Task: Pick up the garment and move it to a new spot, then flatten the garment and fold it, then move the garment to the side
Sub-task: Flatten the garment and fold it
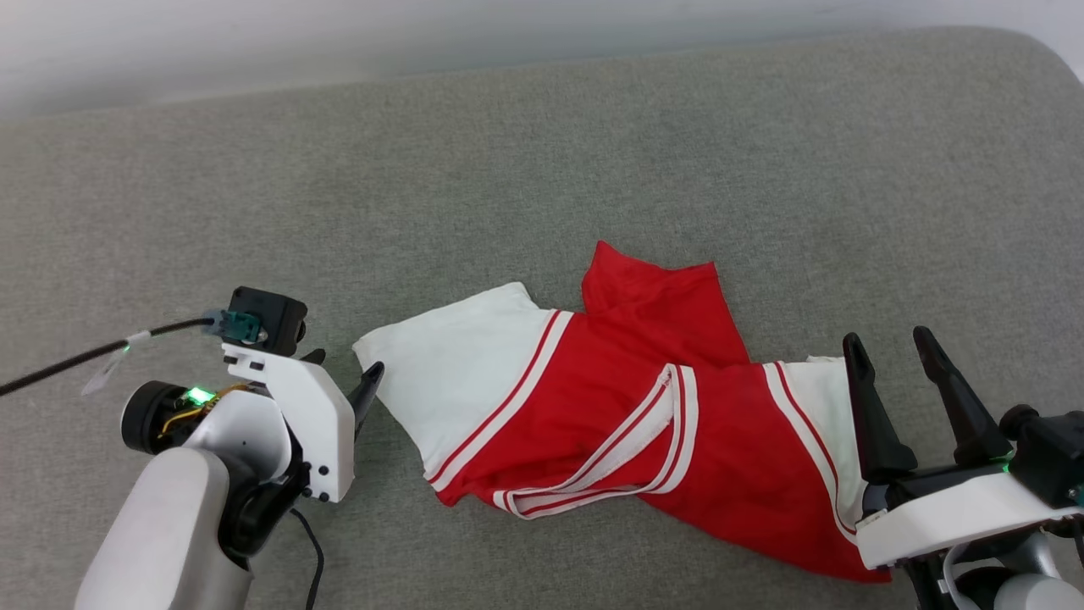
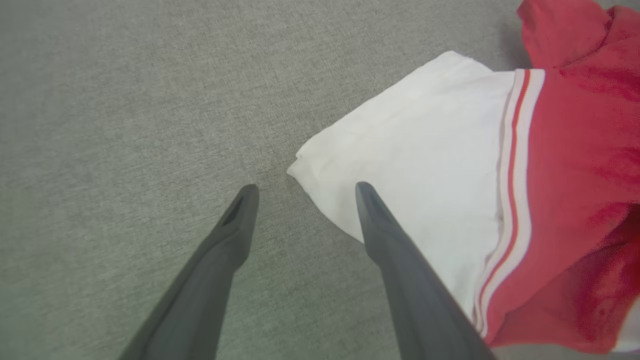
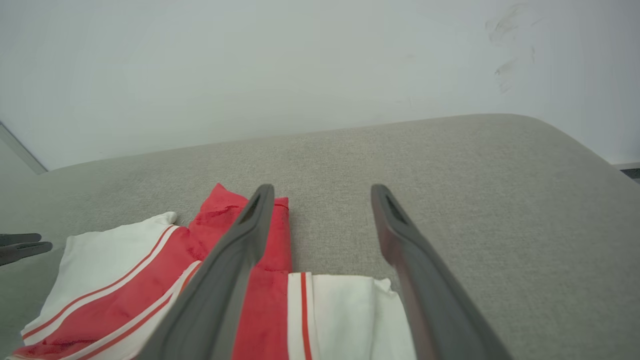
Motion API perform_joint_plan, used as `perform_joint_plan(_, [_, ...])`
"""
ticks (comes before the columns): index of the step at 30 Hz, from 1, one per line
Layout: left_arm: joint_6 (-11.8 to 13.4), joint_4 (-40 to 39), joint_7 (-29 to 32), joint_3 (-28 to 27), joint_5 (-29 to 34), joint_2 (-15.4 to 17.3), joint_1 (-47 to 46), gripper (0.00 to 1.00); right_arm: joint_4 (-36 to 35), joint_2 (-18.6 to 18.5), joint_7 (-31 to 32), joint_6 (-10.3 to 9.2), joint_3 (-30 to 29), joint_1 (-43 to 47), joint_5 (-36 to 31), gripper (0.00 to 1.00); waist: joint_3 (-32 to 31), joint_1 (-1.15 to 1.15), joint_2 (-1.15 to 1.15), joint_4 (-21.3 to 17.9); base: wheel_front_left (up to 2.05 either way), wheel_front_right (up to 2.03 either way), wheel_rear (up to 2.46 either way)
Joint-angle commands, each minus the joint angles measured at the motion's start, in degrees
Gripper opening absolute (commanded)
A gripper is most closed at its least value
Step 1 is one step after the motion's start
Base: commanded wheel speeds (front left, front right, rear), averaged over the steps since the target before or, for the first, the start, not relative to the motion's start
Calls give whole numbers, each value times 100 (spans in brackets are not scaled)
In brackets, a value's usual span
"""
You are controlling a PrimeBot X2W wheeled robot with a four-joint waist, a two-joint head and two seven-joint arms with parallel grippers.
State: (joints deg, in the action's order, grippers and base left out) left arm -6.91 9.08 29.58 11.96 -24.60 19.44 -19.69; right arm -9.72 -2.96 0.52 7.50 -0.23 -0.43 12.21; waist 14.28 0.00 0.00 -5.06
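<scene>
The garment (image 1: 627, 398) lies crumpled across the grey cushion, red with white sleeves and striped trim; its black print is hidden in the folds. My left gripper (image 1: 347, 363) is open right beside the left white sleeve (image 2: 415, 165). The sleeve's corner sits just beyond the gap of the left gripper (image 2: 306, 189), and one finger overlaps the sleeve's edge. My right gripper (image 1: 887, 339) is open beside the right white sleeve (image 3: 340, 310). Neither gripper holds any cloth.
The grey cushioned surface (image 1: 542, 169) stretches wide to the back and left of the garment. A pale wall (image 3: 300, 65) rises behind it, and the cushion rounds off at the far right corner (image 3: 565, 145). A black cable (image 1: 76, 360) trails from the left wrist.
</scene>
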Motion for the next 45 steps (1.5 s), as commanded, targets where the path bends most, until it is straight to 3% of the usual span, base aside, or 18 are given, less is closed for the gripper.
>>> perform_joint_plan(1, [-19,80,125,61,-49,63,-127,100,32,12,-41,-2,7,-97,62,100,199,0,0,-151,0,0,0])
perform_joint_plan(11, [-63,609,1307,885,-413,436,-359,100,299,11,-247,-2,89,-275,247,100,506,0,0,-374,0,0,0])
perform_joint_plan(12, [-66,621,1435,1013,-471,451,-331,85,325,11,-266,-2,92,-283,273,100,507,0,0,-386,0,0,0])
perform_joint_plan(13, [-74,618,1546,1141,-519,480,-302,40,354,11,-283,-2,85,-282,294,100,510,0,0,-395,0,0,0])
perform_joint_plan(14, [-80,603,1604,1223,-560,504,-279,9,382,11,-309,-2,87,-285,298,100,508,0,0,-405,0,0,0])
perform_joint_plan(15, [-83,587,1639,1267,-605,520,-261,0,408,11,-314,-2,86,-285,328,100,498,0,0,-413,0,0,0])
perform_joint_plan(23, [157,207,743,915,-487,658,-170,0,542,11,-294,-2,-32,-182,371,100,307,0,0,-351,0,0,0])
perform_joint_plan(28, [549,-268,87,517,-484,725,218,0,545,11,-147,-2,-289,-90,416,100,74,0,0,-170,0,0,0])
perform_joint_plan(34, [952,-893,-243,170,-510,834,858,0,571,11,309,-2,-712,51,457,100,-194,0,0,122,0,0,0])
perform_joint_plan(39, [1154,-1385,-322,64,-517,868,1282,0,726,-119,1193,-2,-1049,79,411,100,-324,0,0,344,0,0,0])
perform_joint_plan(45, [1211,-1734,-394,123,-504,778,1388,0,959,-631,2836,-2,-772,-108,616,100,-308,0,0,548,0,0,0])
